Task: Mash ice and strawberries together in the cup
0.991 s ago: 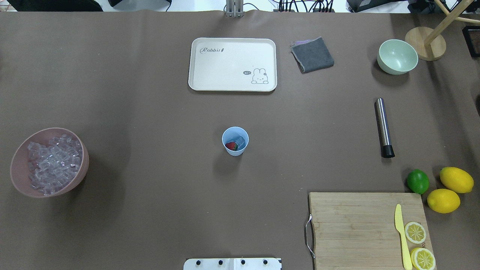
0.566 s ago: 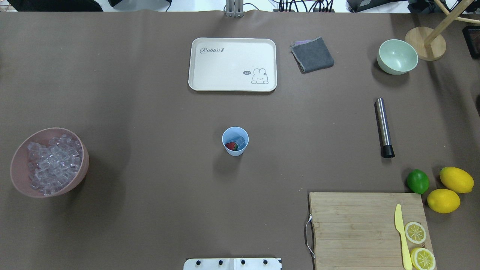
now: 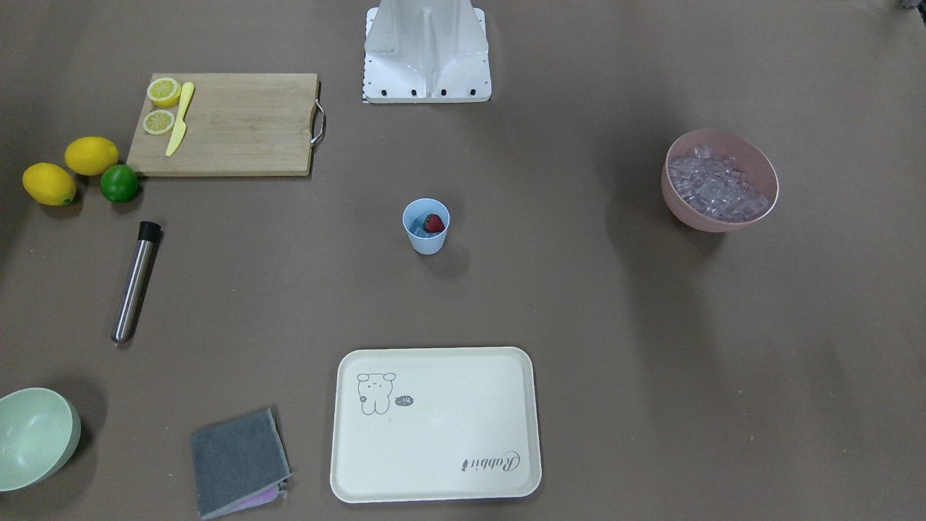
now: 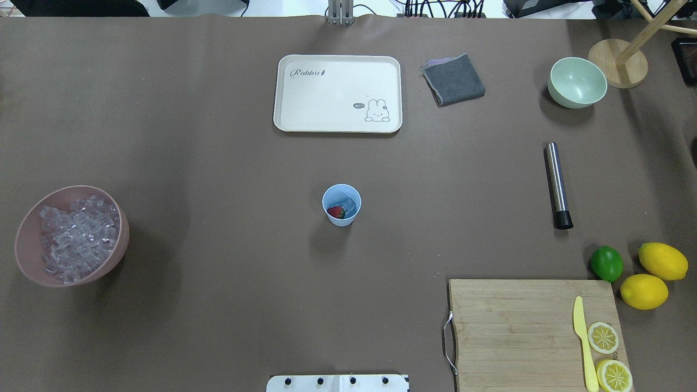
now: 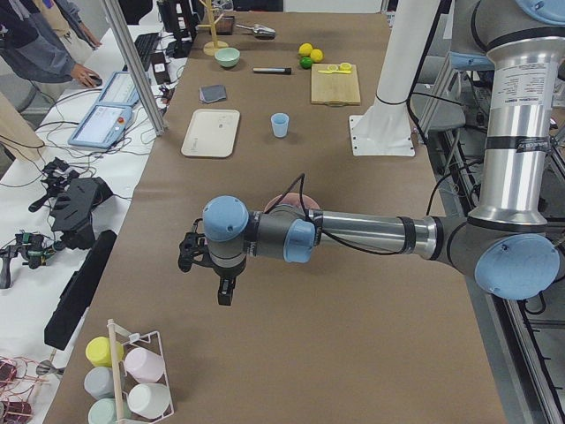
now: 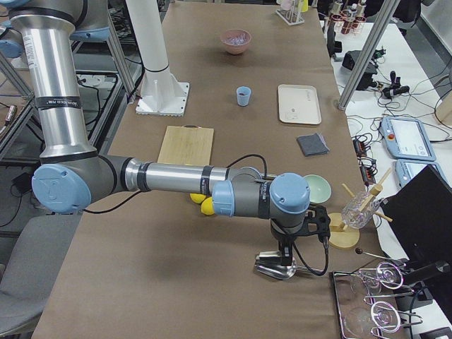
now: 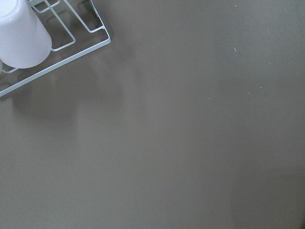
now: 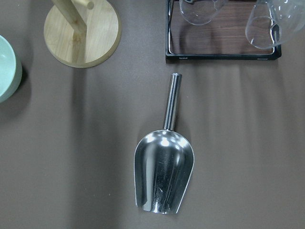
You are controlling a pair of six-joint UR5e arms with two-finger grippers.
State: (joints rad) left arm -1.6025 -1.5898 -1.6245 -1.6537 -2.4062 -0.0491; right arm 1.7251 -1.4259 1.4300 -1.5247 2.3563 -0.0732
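Light-blue cup stands upright mid-worktop, mouth up, with the strawberry and ice inside. Left pincer and right pincer hang well apart from it; whether released or clenched, I cannot tell.

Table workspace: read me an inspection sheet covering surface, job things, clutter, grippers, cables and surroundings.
Surface: brown cover over the whole table.
Job's things: cup upright mid-table, holding strawberry and ice; more ice fills the pink bowl.
Clutter: steel rod, tray, grey cloth, green bowl, cutting board with knife and lemon slices, lime, two lemons, metal scoop.
Grippers: left gripper over bare table, right gripper above the scoop; jaws' state cannot be told.
Cables: bundle beyond the table's far edge.
Surroundings: person at side bench, cup rack, glassware tray.
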